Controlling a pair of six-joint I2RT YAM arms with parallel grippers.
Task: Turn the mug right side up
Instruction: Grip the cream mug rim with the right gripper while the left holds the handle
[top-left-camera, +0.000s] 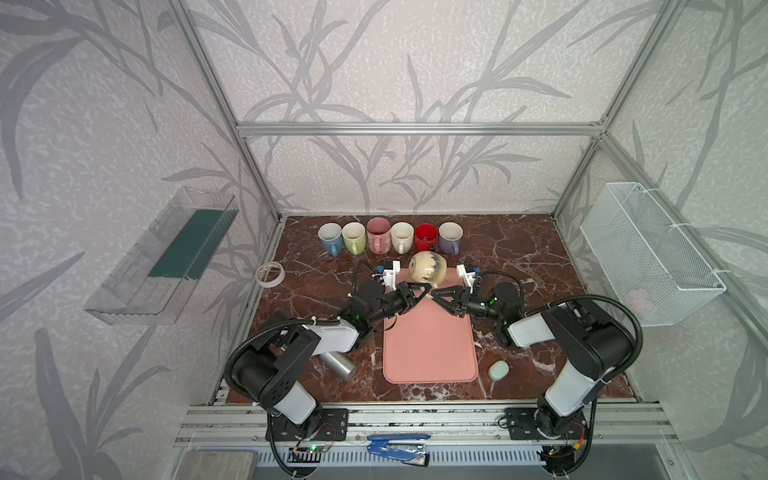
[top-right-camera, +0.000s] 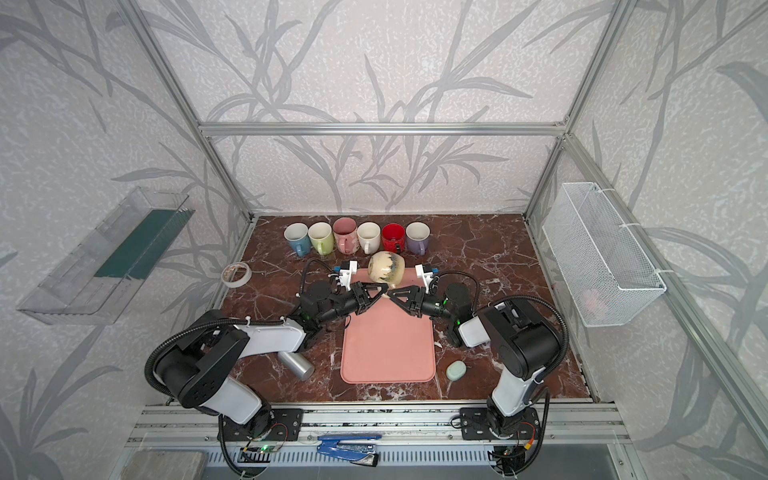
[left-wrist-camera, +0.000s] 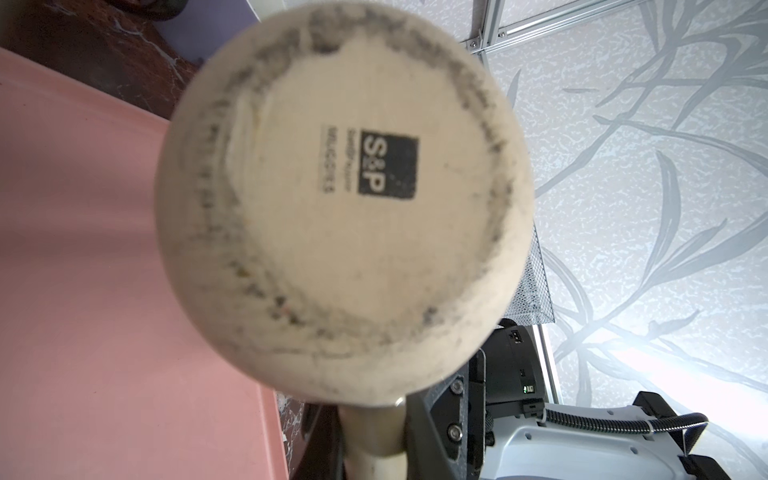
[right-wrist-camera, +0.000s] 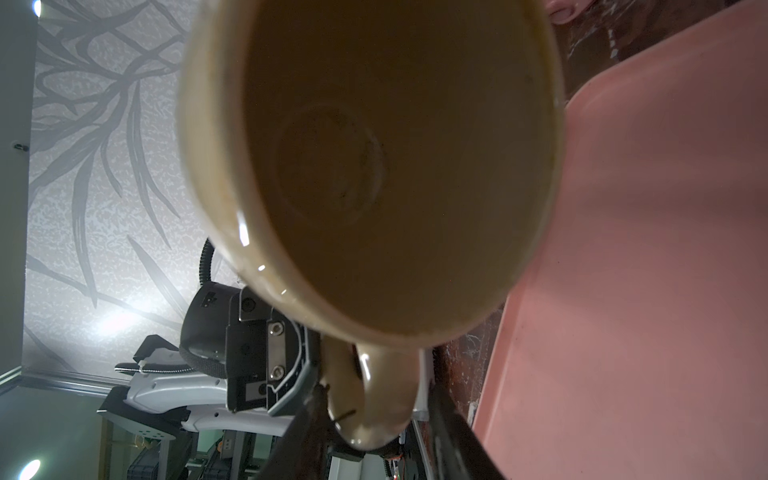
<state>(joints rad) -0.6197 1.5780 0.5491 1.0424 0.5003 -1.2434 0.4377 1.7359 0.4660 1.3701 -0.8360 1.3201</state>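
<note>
The mug is cream with dark streaks. It hangs on its side over the far end of the pink mat. Its stamped base faces the left wrist camera and its open mouth faces the right wrist camera. The handle points toward the near side. My left gripper is shut on the handle. My right gripper straddles the same handle from the other side. One finger touches it and the other finger stands apart.
Several upright mugs line the back of the marble table. A tape roll lies at the left, a silver cylinder beside the left arm, a pale green object right of the mat. A wire basket and clear shelf hang on the side walls.
</note>
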